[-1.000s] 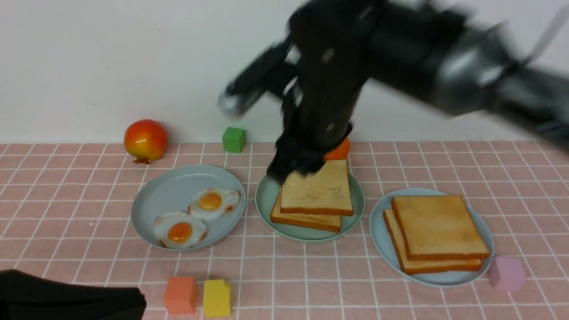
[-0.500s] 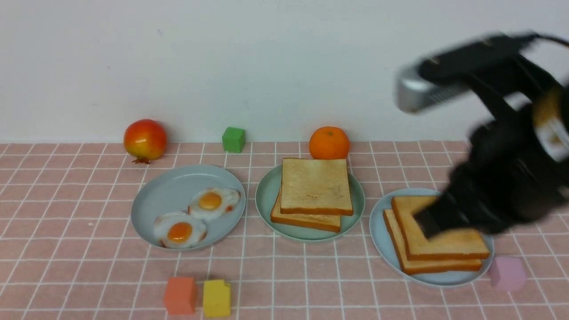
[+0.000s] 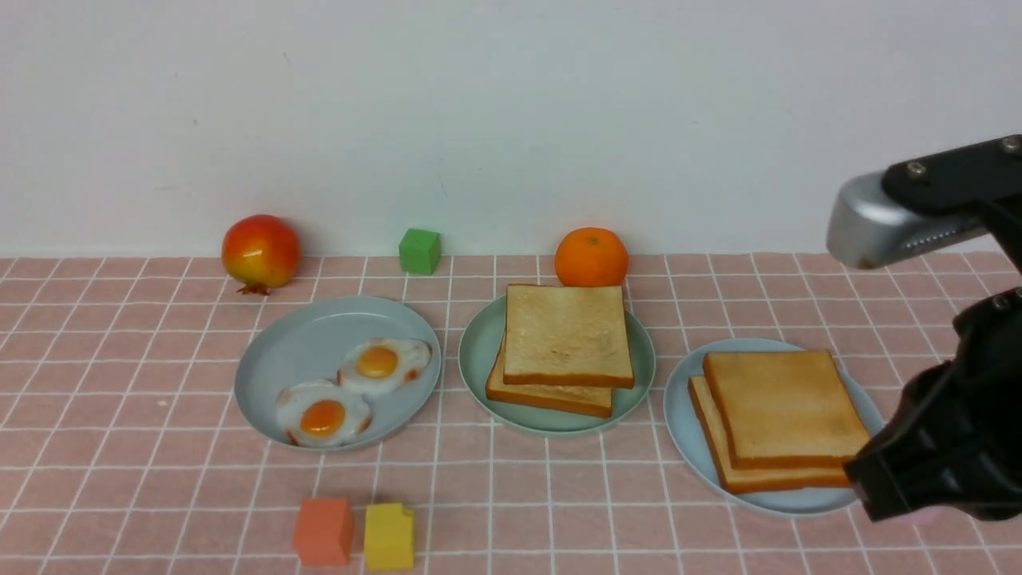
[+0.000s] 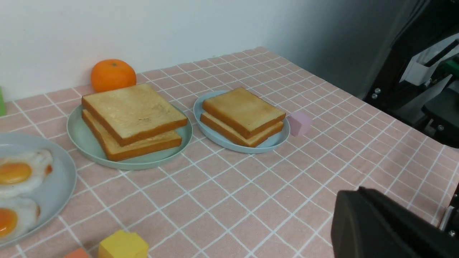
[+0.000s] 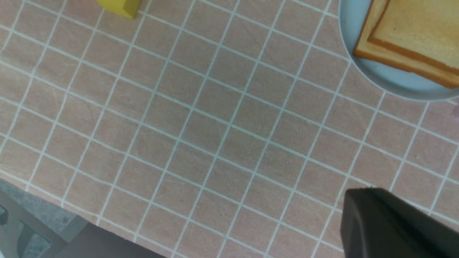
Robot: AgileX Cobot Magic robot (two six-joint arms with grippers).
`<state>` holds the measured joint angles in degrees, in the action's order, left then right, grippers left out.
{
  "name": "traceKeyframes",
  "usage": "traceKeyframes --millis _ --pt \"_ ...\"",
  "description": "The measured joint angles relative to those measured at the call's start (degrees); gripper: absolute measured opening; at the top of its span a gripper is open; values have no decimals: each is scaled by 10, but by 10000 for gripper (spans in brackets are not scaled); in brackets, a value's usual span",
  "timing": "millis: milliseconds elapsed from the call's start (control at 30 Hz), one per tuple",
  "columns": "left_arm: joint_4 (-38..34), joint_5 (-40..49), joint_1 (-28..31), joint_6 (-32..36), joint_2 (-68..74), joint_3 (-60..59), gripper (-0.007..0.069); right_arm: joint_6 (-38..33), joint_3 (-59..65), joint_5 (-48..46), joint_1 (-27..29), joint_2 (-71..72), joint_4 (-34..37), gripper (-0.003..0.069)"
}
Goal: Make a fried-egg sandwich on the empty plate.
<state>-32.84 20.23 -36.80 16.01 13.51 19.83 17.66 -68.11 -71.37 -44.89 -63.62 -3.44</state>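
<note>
Two square toasted bread slices with orange-brown crusts, the sandwich (image 3: 564,347), sit stacked and slightly askew on the round mint-green plate (image 3: 479,351) with a low rim, at the centre of the surface (image 3: 160,495) (no egg shows between the slices from either angle). To its left a pale grey-blue plate (image 3: 295,343) carries two glossy fried eggs (image 3: 355,387), white with orange yolks. To its right another grey-blue plate (image 3: 687,399) holds a second stack of plain toast (image 3: 778,419).

The surface is covered by a pink cloth gridded with thin white lines, meeting a plain white wall. Along the wall stand a red-yellow pomegranate (image 3: 261,251), a green cube (image 3: 420,251) and an orange (image 3: 592,256) just behind the mint plate. An orange block (image 3: 323,531) and a yellow block (image 3: 390,536) sit side by side near the front edge; a pink block (image 4: 299,123) lies beside the toast plate.

The right hand (image 3: 938,455) hangs dark and bulky at the right edge, over the rim of the toast plate; its fingers are closed. The left hand (image 4: 391,229) shows only as a black corner in its wrist view, closed and empty.
</note>
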Motion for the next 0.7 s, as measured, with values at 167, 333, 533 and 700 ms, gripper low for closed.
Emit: traceKeyframes --millis 167,333,533,700 --pt "0 0 0 0 0 0 13 0 1 0 9 7 3 1" --pt "0 2 0 0 -1 0 13 -23 73 127 134 68 27 3" --pt "0 2 0 0 -1 0 13 -154 318 393 301 220 128 3" --pt "0 2 0 0 -1 0 13 -215 552 531 409 415 227 4"
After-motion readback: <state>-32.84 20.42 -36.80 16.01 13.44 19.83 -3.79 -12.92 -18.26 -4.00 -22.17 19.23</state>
